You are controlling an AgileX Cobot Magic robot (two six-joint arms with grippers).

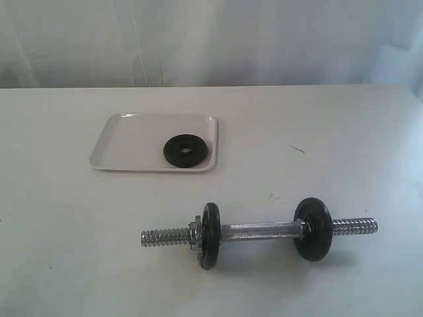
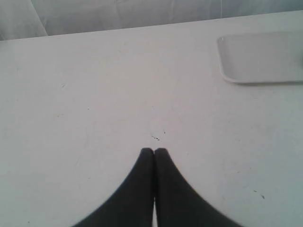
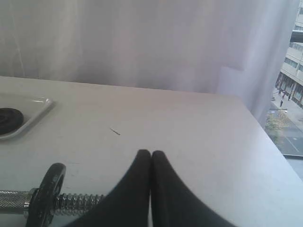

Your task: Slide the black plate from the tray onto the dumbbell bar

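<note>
Black plate [image 1: 185, 150] flat inside the white tray [image 1: 125, 142], toward its right end. Dumbbell bar [image 1: 261, 232] on the table [image 1: 357, 152], nearer the camera, well apart from the tray. Left claw [image 2: 154, 151] pressed together, empty, over bare table. Right claw [image 3: 150, 153] likewise together, empty, well above the table and short of the bar.
</note>
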